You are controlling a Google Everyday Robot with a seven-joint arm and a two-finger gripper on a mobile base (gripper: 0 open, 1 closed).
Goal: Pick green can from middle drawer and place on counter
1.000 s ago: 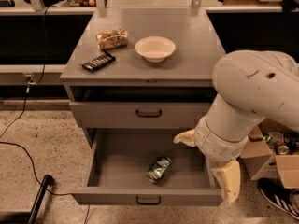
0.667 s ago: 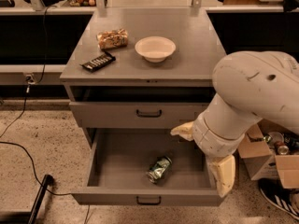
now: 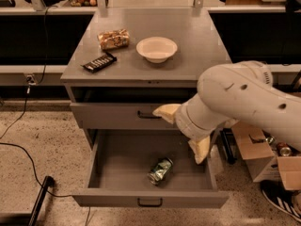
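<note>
Middle drawer (image 3: 117, 157) stands open, green can (image 3: 160, 170) lying just below the gripper's (image 3: 178, 134) spread, empty fingers (image 3: 165, 112); grasp, lift and placement on the counter (image 3: 202, 46) above them not yet done.

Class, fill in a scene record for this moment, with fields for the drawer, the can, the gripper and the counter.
middle drawer: open
green can: lying on its side in the drawer, right of centre
gripper: open, above the drawer's right side, clear of the can
counter: bowl, tan snack packet, dark bar
</note>
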